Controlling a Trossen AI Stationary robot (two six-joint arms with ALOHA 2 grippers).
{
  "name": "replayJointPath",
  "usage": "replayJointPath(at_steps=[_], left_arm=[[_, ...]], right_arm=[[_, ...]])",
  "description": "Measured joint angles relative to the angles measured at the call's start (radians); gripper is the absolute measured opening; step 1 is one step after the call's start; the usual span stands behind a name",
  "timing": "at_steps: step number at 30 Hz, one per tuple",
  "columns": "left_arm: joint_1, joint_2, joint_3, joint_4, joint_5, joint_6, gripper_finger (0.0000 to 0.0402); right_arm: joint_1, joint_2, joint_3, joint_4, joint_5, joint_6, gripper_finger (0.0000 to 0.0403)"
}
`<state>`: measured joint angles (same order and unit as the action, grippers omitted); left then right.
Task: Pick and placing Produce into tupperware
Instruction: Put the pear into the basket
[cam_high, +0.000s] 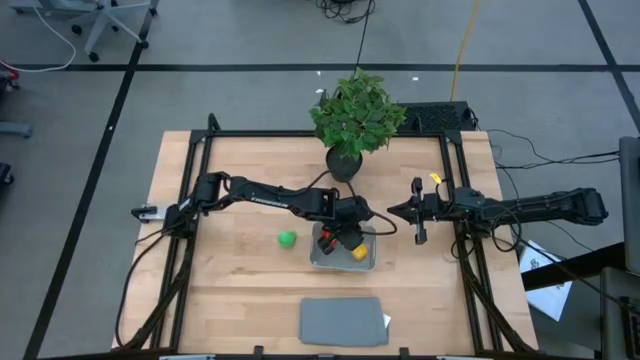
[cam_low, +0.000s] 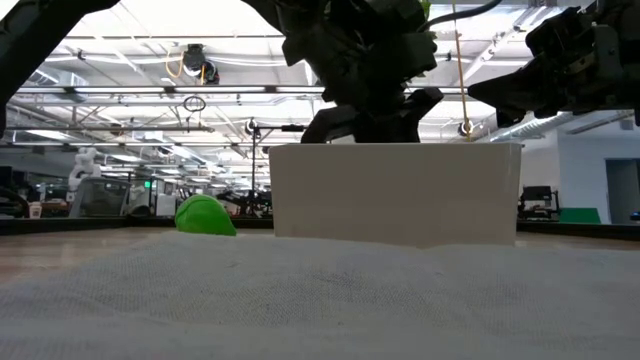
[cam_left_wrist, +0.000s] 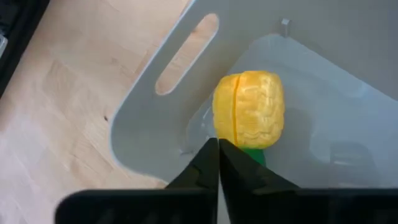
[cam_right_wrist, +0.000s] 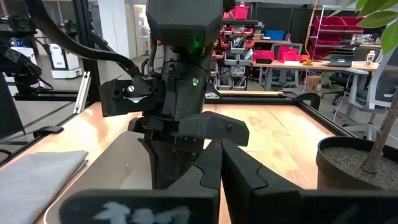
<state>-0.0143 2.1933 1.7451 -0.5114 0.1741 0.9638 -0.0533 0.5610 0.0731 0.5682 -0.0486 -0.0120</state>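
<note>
The translucent tupperware (cam_high: 343, 262) stands on the wooden table, right of centre. The yellow piece with a green tip (cam_left_wrist: 250, 111) lies inside it and also shows in the high view (cam_high: 358, 253). My left gripper (cam_left_wrist: 217, 149) is over the tupperware, shut and empty, its fingertips right by the yellow piece's green end. A red-orange spot (cam_high: 326, 238) shows beside the gripper, mostly hidden by it. The round green piece (cam_high: 287, 238) rests on the table just left of the tupperware. My right gripper (cam_right_wrist: 221, 152) is shut and empty, in the air right of the tupperware (cam_high: 400, 211). My left gripper's shut fingertips (cam_left_wrist: 210, 155) point slanting down into the tupperware, right beside the yellow piece's green tip (cam_left_wrist: 254, 154). I cannot tell whether they touch it. The piece lies on the tupperware's floor.
A leafy potted plant (cam_high: 352, 120) stands at the far edge behind the tupperware. A flat grey rectangle (cam_high: 342, 320) lies near the front edge. Bare wood lies to the left of the green piece.
</note>
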Motion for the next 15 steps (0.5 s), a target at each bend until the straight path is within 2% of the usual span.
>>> replayJointPath(at_steps=[11, 15], left_arm=[[0.000, 0.000, 0.000, 0.000, 0.000, 0.002, 0.0002], [-0.004, -0.008, 0.000, -0.016, -0.017, 0.007, 0.0012]], right_arm=[[0.000, 0.000, 0.000, 0.000, 0.000, 0.000, 0.0000], [0.000, 0.000, 0.000, 0.000, 0.000, 0.001, 0.0000]])
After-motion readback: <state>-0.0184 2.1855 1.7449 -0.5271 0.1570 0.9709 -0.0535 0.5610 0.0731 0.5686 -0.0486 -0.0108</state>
